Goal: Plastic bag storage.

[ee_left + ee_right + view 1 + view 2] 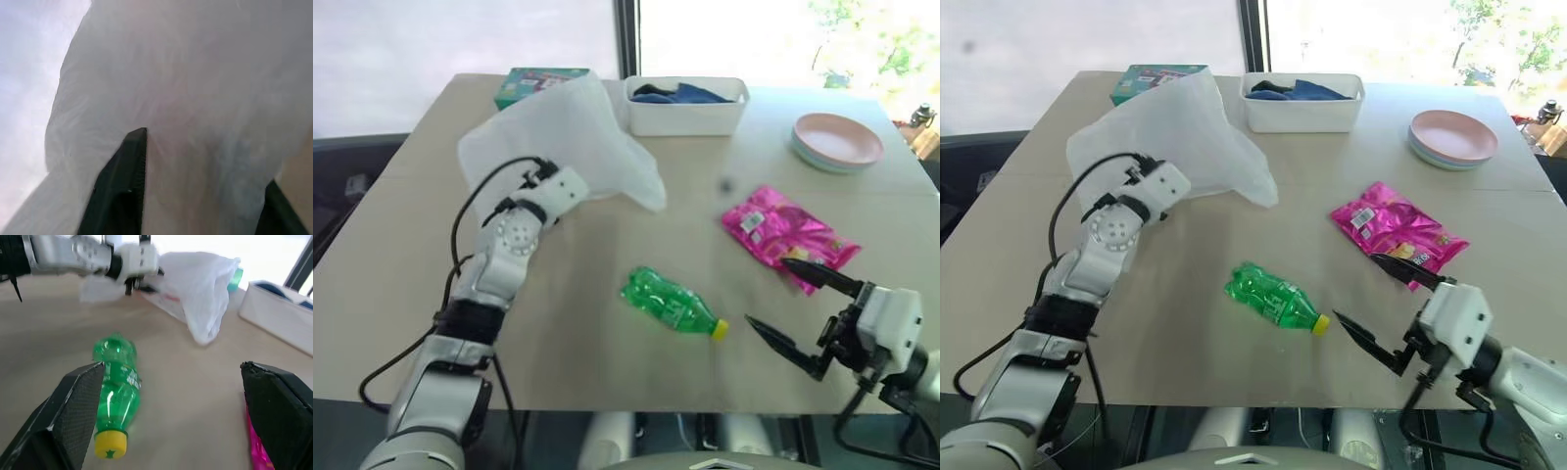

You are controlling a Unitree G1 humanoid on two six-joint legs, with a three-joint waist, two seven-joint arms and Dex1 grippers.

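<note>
The plastic bag (578,127), thin, crinkly and translucent white, stands bunched up on the table's far left. My left gripper (566,184) reaches level into its near side. In the left wrist view its two black fingers (122,186) stand apart with bag film (205,98) between and beyond them. My right gripper (768,291) hovers open near the table's front right edge with nothing between its fingers. It points toward the middle of the table.
A green bottle (671,302) with a yellow cap lies in the middle front. A pink snack packet lies right of it. At the back are a white tub (685,117) holding blue cloth, stacked plates (837,142) and a green box (533,83).
</note>
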